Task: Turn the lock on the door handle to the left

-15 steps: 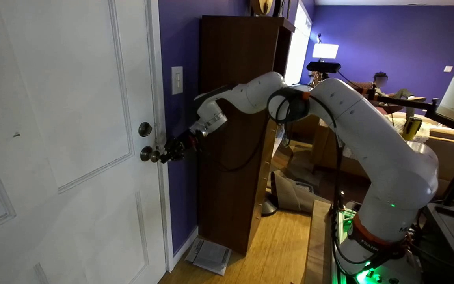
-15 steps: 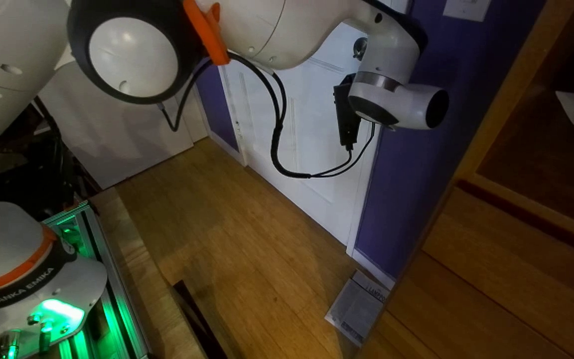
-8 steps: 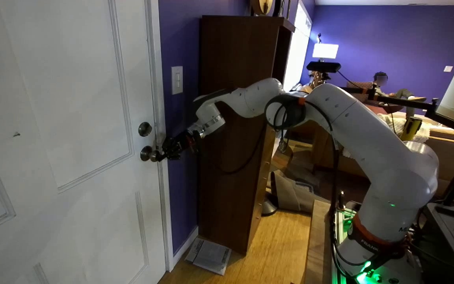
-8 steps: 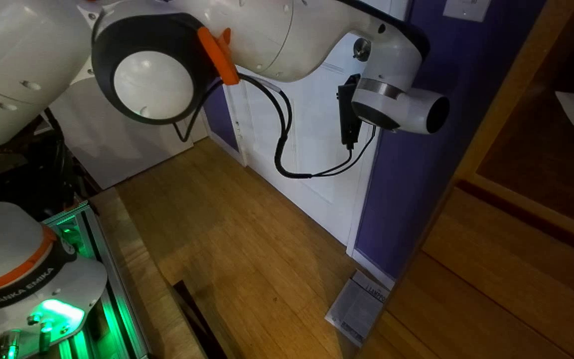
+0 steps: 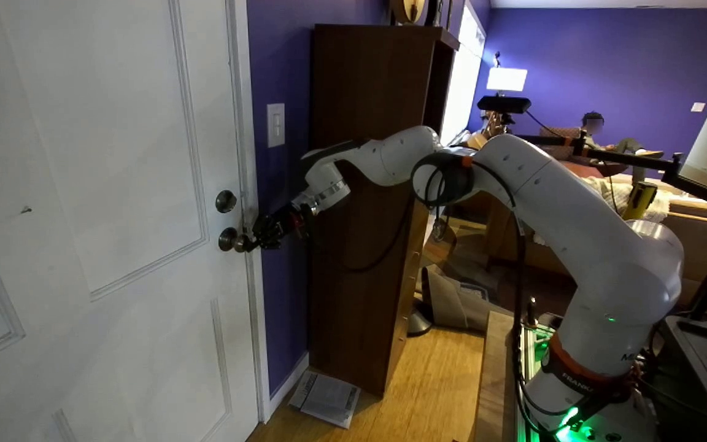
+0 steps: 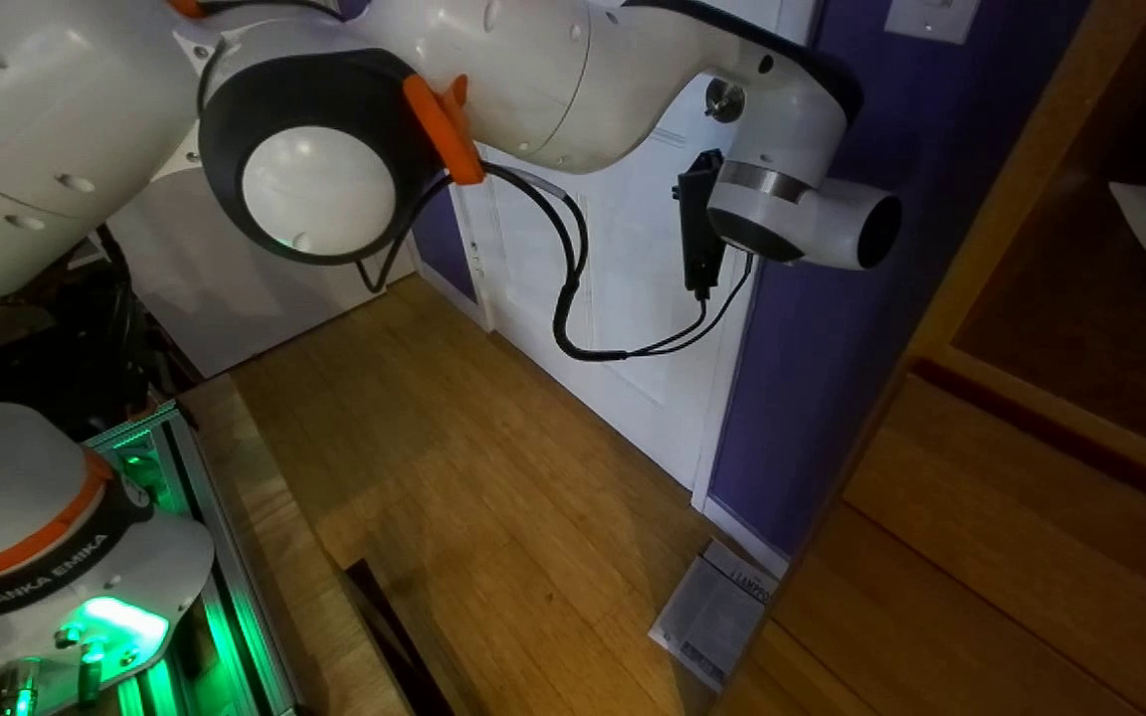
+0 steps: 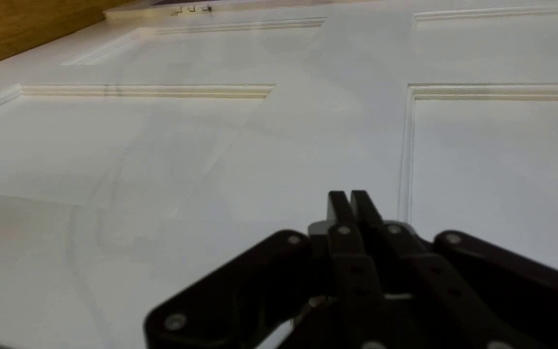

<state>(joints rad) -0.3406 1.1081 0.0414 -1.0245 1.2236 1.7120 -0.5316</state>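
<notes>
A: In an exterior view, where does the gripper (image 5: pixel 250 246) stand relative to the door handle (image 5: pixel 240 243)?

B: Its tip lies at the face of the door handle and appears to touch it. The door (image 5: pixel 132 153) spreads behind the door handle; a round disc (image 5: pixel 226 201) is mounted just above it. The lock, expected at the centre of the door handle's face, is covered or too small to discern.

A: And in an exterior view where the arm (image 6: pixel 573 89) covers that spot?

B: The round disc (image 6: pixel 725 100) marks the area just above the door handle; the door handle itself, like the gripper, is hidden.

A: What does the wrist view add?

B: The jaws are side by side, pressed together but for a thin slit; whether they pinch the lock cannot be told. The door fills the background.

A: Which step is in hand?

B: Presumably seating the jaws on the lock; no turn can be read. The next move calls for a firm hold, square to the door handle's face, then a roll to the left about the door handle's axis. Should the jaws hold nothing, they would first need to spread and close around the lock.
</notes>
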